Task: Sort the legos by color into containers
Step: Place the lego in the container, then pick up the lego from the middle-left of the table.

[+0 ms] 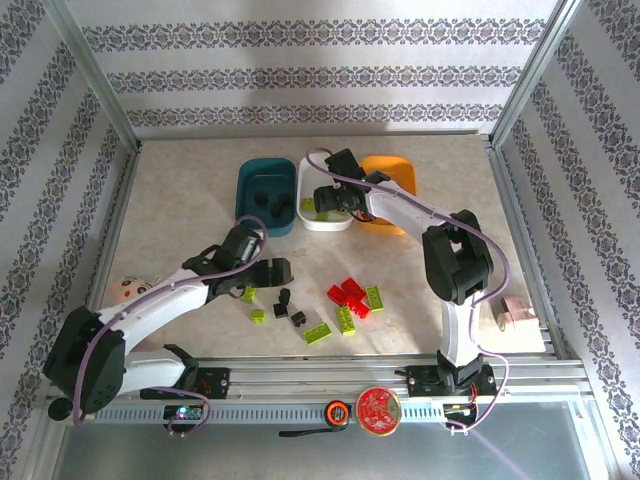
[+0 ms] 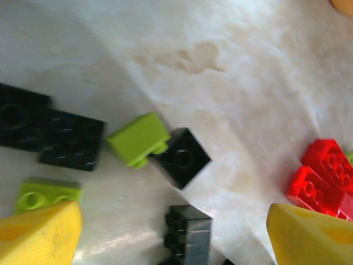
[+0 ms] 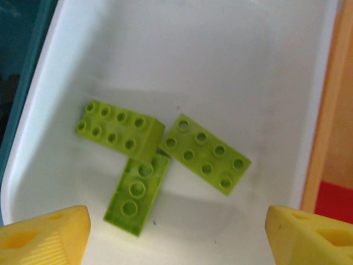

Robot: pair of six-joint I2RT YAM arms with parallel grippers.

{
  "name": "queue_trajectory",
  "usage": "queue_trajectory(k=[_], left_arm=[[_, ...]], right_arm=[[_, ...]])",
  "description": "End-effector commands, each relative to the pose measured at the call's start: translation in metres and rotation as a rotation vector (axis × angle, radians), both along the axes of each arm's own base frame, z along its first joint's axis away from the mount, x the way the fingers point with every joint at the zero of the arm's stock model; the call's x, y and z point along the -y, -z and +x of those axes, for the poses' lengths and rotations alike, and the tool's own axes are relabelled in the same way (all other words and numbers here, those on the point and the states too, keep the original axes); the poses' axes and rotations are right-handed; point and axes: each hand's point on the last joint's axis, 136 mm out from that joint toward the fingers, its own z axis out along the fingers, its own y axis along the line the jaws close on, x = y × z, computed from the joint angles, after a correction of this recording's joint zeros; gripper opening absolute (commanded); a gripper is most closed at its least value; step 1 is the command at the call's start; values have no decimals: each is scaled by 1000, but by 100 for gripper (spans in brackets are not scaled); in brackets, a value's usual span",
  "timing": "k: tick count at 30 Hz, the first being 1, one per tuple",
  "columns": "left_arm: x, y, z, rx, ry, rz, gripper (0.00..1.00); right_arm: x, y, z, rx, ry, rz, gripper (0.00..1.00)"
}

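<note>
Finishing a lime drop, I judge: right gripper [image 3: 176, 237] wide, empty over white tray [image 3: 209, 55]. Left gripper [image 2: 175, 238] wide; next I lower onto black brick [image 2: 188, 225], lime brick [image 2: 138, 138] at 11 o'clock.

A pale beige, marbled tabletop [image 1: 180, 180] sits inside a three-sided enclosure. The far wall [image 1: 320, 70] is white with horizontal bands of dark floral pattern; on the left wall [image 1: 50, 150] and the right wall [image 1: 600, 150] the same bands run slantwise. Bare metal posts [image 1: 95, 80] rise at the two far corners. A silver metal rail [image 1: 300, 375] runs along the near edge of the table. The light is bright and even, with soft shadows. The left wrist view shows a faint brownish stain [image 2: 196, 58] on the table surface.
</note>
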Motion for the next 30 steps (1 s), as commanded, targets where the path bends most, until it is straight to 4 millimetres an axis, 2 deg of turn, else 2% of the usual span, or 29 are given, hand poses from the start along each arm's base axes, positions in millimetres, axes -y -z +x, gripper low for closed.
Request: queue_trajectory(k=[1, 8, 14, 18, 25, 28, 30], left_arm=[[8, 7, -10, -16, 89, 97, 82], [19, 30, -23, -69, 169, 219, 63], [25, 49, -28, -121, 194, 253, 58], [26, 59, -28, -142, 199, 267, 48], [35, 45, -20, -87, 185, 213, 28], [39, 33, -15, -54, 172, 178, 20], [41, 20, -6, -17, 156, 153, 18]], right_arm=[[11, -13, -7, 34, 33, 12, 83], [21, -11, -29, 26, 42, 37, 84], [31, -24, -45, 56, 49, 51, 84], [37, -33, -51, 75, 57, 53, 84], [40, -37, -57, 84, 65, 60, 85], [43, -38, -59, 87, 75, 62, 85], [43, -37, -61, 88, 77, 68, 85]])
